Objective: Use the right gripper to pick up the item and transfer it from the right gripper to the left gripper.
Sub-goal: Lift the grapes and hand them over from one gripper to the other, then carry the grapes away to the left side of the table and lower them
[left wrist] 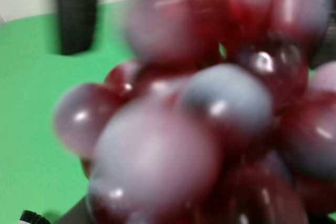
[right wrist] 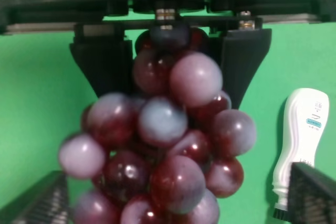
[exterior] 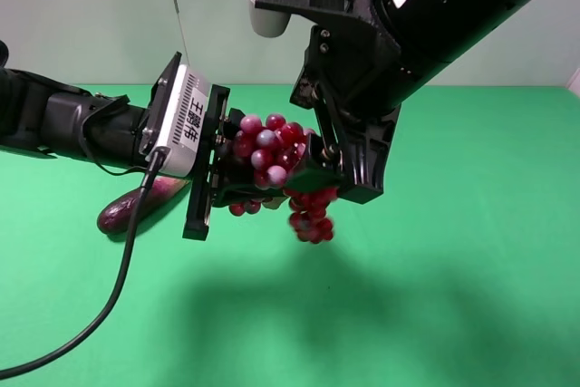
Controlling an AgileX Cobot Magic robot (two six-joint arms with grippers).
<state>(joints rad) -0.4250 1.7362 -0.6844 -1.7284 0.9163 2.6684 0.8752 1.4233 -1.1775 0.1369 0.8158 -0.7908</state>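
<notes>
Midair grapes [exterior: 270, 147] in left gripper [exterior: 246, 162] jaws, right gripper [exterior: 333, 178] alongside, eggplant [exterior: 122, 213] below

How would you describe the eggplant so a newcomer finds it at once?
On the green table, look below the white plate with black characters. The eggplant lies there, crossed by a black cable. Unlike the beaded grape bunch held aloft, it is one smooth purple body.

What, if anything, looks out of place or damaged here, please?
Nothing stands out. The grapes hang as one bunch in mid-air, with none loose on the table that I can see, and the eggplant lies whole on it.
</notes>
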